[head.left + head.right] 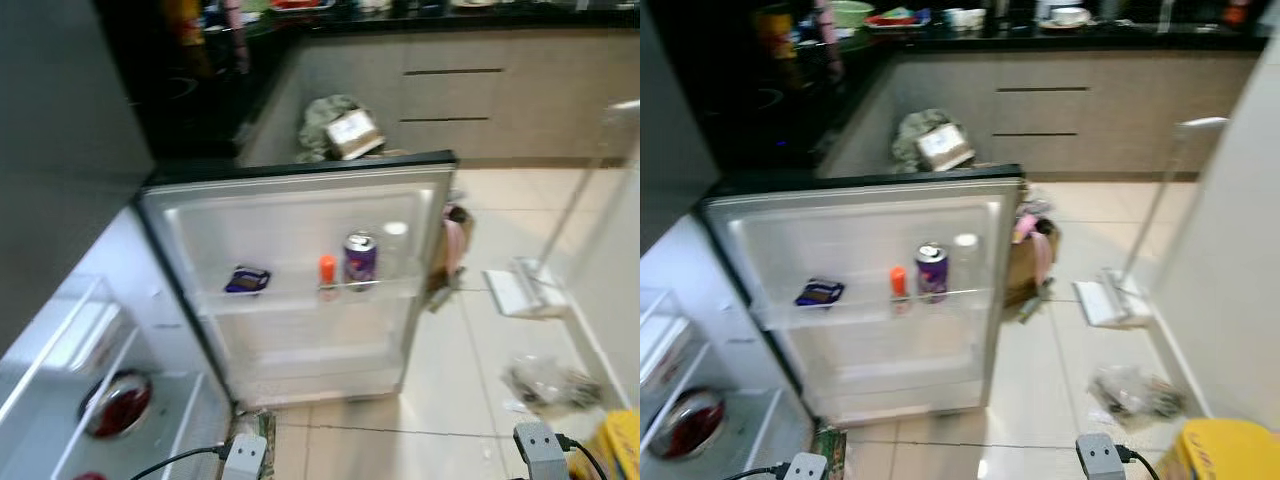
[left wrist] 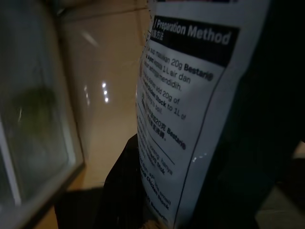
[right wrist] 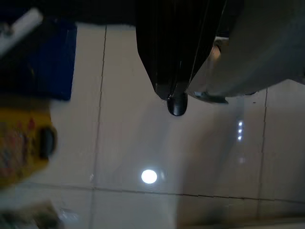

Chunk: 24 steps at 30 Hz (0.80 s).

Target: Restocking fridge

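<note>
**A:** What is your left gripper (image 2: 157, 210) doing?

**B:** It is pinching a packet (image 2: 183, 105), down low beside the open fridge. The packet has "Preparation Method" printed on it. I think it is a thin, soft bag. It looks light, and it will bend and flop. The skin looks shiny, so it may slip. Hold it near the flat edge, not the puffy middle.

**A:** And your right gripper (image 3: 174, 98)?

**B:** Its fingers are pressed together with nothing in them. It hangs over the floor tiles.

**A:** Where could the packet go?

**B:** The fridge door (image 1: 300, 230) stands open. Its shelf has a purple can (image 1: 360, 259), a small orange bottle (image 1: 327, 269) and a dark little pack (image 1: 247, 279).

**A:** What can't you see?

**B:** The packet's front and top are cut off. The head views are blurry. The fridge's inside is mostly out of frame.
</note>
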Motion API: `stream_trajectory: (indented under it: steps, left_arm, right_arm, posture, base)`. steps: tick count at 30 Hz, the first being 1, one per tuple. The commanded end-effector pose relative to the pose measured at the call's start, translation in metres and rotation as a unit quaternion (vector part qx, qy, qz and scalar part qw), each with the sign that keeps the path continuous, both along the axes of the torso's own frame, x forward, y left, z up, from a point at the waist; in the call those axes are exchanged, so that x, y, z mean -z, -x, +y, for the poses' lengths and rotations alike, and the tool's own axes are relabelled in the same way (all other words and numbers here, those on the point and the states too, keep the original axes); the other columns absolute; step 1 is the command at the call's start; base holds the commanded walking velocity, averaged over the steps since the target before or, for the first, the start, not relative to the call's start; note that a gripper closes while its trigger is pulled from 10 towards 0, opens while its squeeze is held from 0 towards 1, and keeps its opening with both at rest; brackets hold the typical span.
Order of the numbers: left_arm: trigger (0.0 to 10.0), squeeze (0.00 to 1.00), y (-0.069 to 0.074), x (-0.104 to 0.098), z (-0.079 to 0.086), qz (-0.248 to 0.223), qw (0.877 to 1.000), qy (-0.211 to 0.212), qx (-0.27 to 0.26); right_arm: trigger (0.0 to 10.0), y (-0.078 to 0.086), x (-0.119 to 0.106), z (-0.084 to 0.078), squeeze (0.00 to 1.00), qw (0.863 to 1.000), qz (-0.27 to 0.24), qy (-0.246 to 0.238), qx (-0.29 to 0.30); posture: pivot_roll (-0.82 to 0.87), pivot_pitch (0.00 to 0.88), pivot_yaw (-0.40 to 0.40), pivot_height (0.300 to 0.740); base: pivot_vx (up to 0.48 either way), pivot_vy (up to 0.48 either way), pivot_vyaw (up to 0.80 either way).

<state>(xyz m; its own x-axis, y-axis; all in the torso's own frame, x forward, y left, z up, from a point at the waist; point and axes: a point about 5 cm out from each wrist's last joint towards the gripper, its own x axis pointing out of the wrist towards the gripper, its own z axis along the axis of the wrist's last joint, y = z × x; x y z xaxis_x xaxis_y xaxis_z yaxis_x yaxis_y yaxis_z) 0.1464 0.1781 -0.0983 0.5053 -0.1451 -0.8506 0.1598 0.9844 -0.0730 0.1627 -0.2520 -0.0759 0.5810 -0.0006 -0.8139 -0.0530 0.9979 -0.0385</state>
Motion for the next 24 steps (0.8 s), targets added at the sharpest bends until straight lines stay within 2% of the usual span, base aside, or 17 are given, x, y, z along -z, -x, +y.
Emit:
stream_trajectory:
  steps: [1,6,17,24]
  left_arm:
    - [10.0,0.00,-0.0041,-0.0018,0.0011,-0.007,1.000,-0.004,0.005]
    - [10.0,0.00,-0.0053,-0.0022,0.0008,-0.008,1.000,-0.005,0.006]
    - [10.0,0.00,-0.0045,-0.0017,0.0002,-0.006,1.000,-0.007,0.009]
    - [10.0,0.00,-0.0032,-0.0012,0.0006,-0.004,1.000,-0.008,0.011]
  right_arm:
    - [10.0,0.0049,0.0017,-0.0025,0.00,1.000,0.008,-0.002,0.014]
    - [10.0,0.0049,0.0015,-0.0032,0.00,1.000,0.007,0.001,0.016]
    - [10.0,0.0074,0.0028,-0.0023,0.00,1.000,0.009,0.005,0.014]
    - [10.0,0.0078,0.0031,-0.0018,0.00,1.000,0.009,0.004,0.014]
  posture:
    - [-0.07,0.000,-0.004,0.740]
    - [-0.07,0.000,-0.002,0.740]
    - [-0.07,0.000,-0.001,0.740]
    - [-0.07,0.000,-0.003,0.740]
  base:
    - [0.000,0.000,-0.80]
    - [0.000,0.000,-0.80]
    - [0.000,0.000,0.00]
    - [0.000,0.326,0.00]
